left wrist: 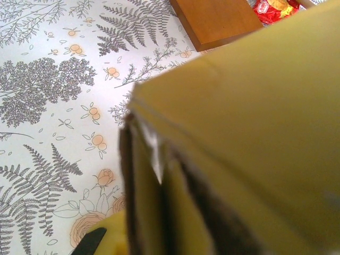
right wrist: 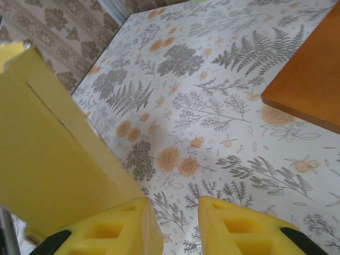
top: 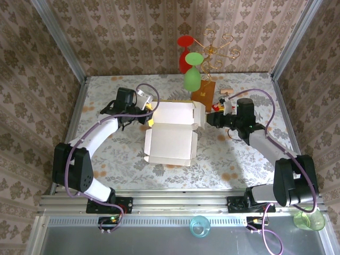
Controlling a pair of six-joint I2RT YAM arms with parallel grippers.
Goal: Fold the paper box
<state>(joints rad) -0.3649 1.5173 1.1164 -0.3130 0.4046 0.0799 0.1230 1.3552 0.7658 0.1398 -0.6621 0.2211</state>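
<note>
Yellow foam fingers [right wrist: 111, 228] of right gripper [right wrist: 172, 202] sit at the bottom of its wrist view, parted partway, floral tablecloth [right wrist: 212, 106] showing in the gap, nothing held. Thin mustard-yellow cardboard paper box [right wrist: 48, 154] wall stands just beside them, at left of frame. Opposite, left gripper [top: 149, 110] is closed tight, pinching the box's upper-left wall; its wrist view has yellow cardboard edge-on across the right of frame. Top view: box at table centre, white inside up, open flap spread toward the frame's bottom, grippers at its upper left and right corners. Brown wooden block [top: 204, 91] sits just upper right of the box; small red-yellow packet [left wrist: 273, 8] is near the block.
</note>
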